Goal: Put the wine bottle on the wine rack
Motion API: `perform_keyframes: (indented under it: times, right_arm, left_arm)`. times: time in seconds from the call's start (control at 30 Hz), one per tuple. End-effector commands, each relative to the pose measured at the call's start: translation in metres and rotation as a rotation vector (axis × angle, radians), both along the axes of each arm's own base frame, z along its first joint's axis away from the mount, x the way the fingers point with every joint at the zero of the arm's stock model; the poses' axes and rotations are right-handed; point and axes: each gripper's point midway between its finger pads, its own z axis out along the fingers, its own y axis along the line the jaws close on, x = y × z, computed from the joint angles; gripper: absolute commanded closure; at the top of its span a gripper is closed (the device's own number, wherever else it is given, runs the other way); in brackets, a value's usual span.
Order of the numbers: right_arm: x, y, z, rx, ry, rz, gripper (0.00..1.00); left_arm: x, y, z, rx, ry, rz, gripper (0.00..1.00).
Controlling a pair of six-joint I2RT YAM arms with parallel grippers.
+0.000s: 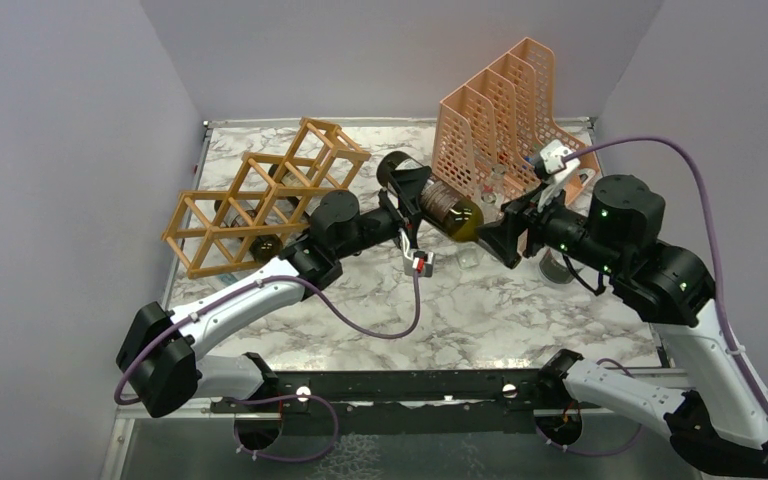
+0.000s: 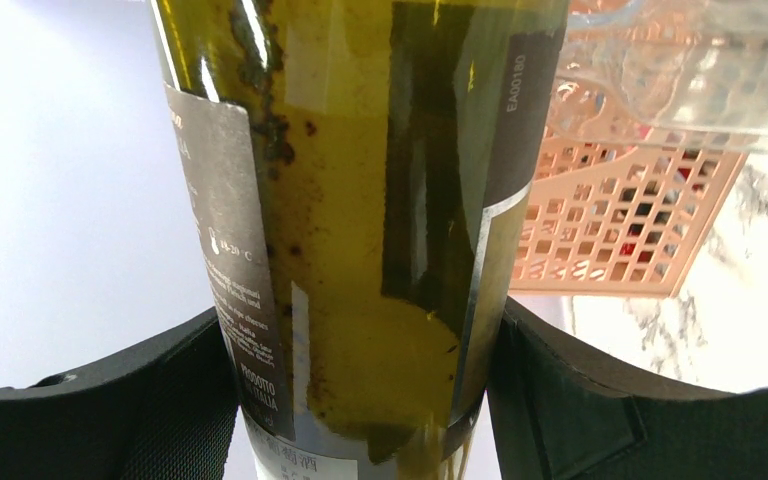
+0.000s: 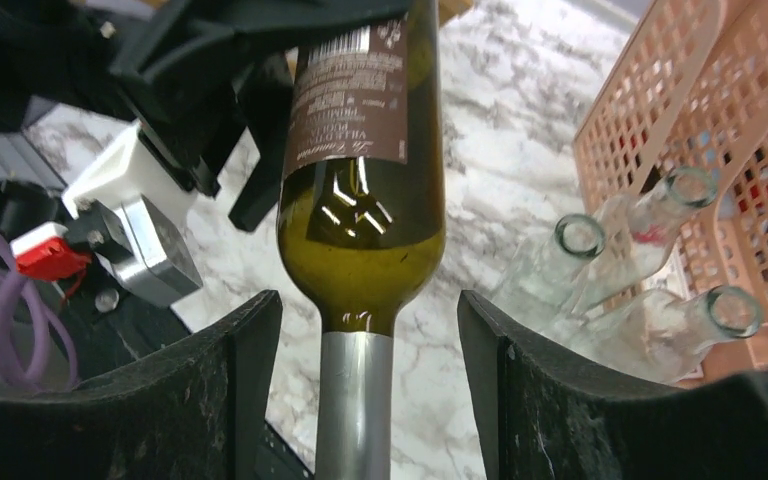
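My left arm reaches from its base across the counter (image 1: 520,320), elbow low and forearm stretched toward the middle. The left pincer (image 1: 412,196) is clamped round the labelled body of the wine bottle (image 1: 448,210). In the left wrist view both fingers (image 2: 160,400) press against the glass, one on each side.

The bottle hangs above the marble, lying nearly level, with its base on the rack side of the left pincer and its neck pointing at the right one. My right arm rises from its base, folds at the elbow and brings the right pincer (image 1: 498,232) head-on to the bottle. Its jaws stand apart either side of the silver-foiled neck with a gap on each side, so it grips nothing.

The wine rack (image 1: 260,190) sits on the counter near the left pincer, on the side away from the right arm, apart from the bottle. A peach mesh holder (image 1: 505,110) stands beyond the right pincer, and clear glass bottles (image 3: 660,320) stand beside it.
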Motion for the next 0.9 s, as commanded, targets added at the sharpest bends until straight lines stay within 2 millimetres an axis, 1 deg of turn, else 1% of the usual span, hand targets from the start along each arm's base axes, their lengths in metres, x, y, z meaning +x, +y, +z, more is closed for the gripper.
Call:
perform_keyframes:
  times: [0.0,0.13,0.27,0.57,0.87]
  right_arm:
    - [-0.016,0.007,-0.037,-0.077,0.097,0.109,0.32]
    - [-0.015,0.01,-0.064,-0.118,0.181,0.103,0.34]
    - [-0.011,0.014,-0.079,-0.136,0.225,0.099,0.35]
    - [-0.004,0.022,-0.103,-0.15,0.271,0.1,0.35]
    - [0.003,0.029,-0.115,-0.137,0.294,0.088,0.43]
  left_arm:
    - [-0.005,0.003,0.044,0.036,-0.188,-0.001,1.0]
    - [-0.013,0.006,0.043,0.056,-0.199,-0.016,1.0]
    - [-0.012,0.008,0.045,0.053,-0.209,-0.006,1.0]
    - [-0.01,0.007,0.055,0.035,-0.239,0.003,1.0]
    - [-0.009,0.008,0.06,0.02,-0.234,0.005,1.0]
